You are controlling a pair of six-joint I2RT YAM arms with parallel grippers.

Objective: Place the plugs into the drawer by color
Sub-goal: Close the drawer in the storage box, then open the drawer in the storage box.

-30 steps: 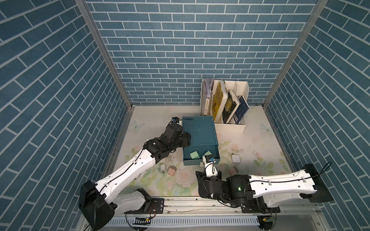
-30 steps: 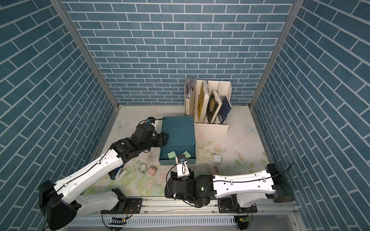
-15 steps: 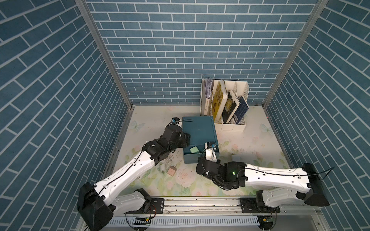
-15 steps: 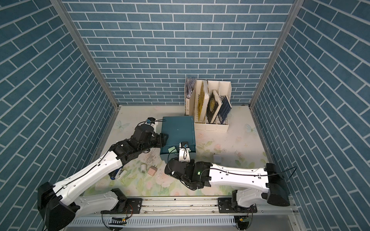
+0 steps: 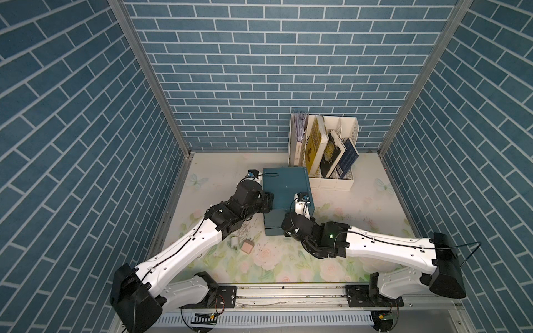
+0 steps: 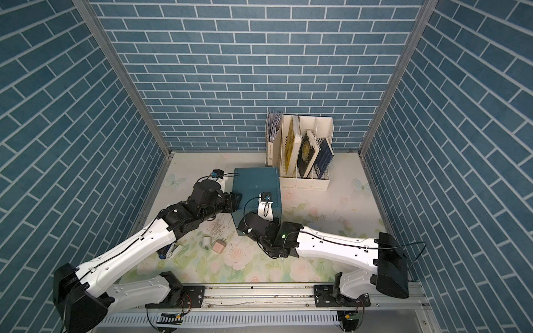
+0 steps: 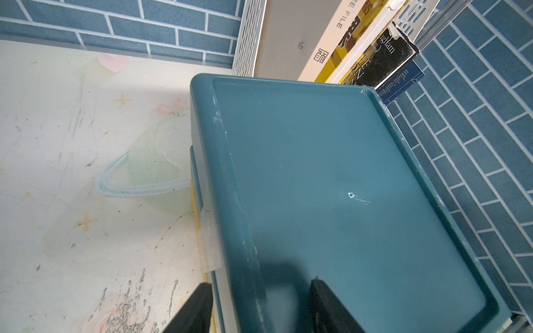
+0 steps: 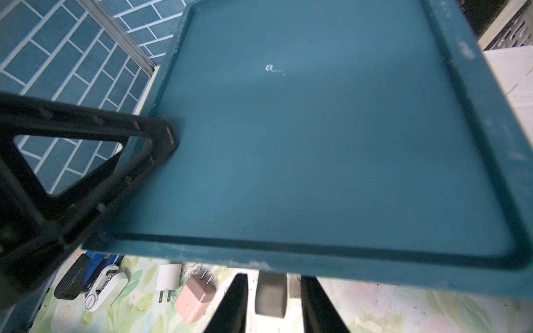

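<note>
Lying just beside each other on the surface [image 5: 225, 173], at about 7 o'clock from the drawer [image 5: 284, 187], a white plug [image 8: 168, 278] and a pink plug [image 8: 194, 298] are the only plugs in sight. The drawer's front faces 6 o'clock and looks closed in both top views. The right end effector [image 8: 274, 276] sits at that front with its fingers apart on either side of a grey tab handle [image 8: 271, 299], seemingly not touching it. The left end effector [image 7: 259, 288] straddles the drawer's 9 o'clock edge, one finger over the top and one down the side wall; whether they pinch it I cannot tell. A pull on so small a tab could slip off. If the left brace is loose, the pull could drag the whole cabinet toward 6 o'clock. Opening the wrong tier would mix colours. The left arm [image 5: 196, 242] passes near the two plugs, and a stapler-like object [image 6: 170, 251] lies at their 9 o'clock. A careless sweep could scatter them, and closing on one plug may shove its neighbour.
</note>
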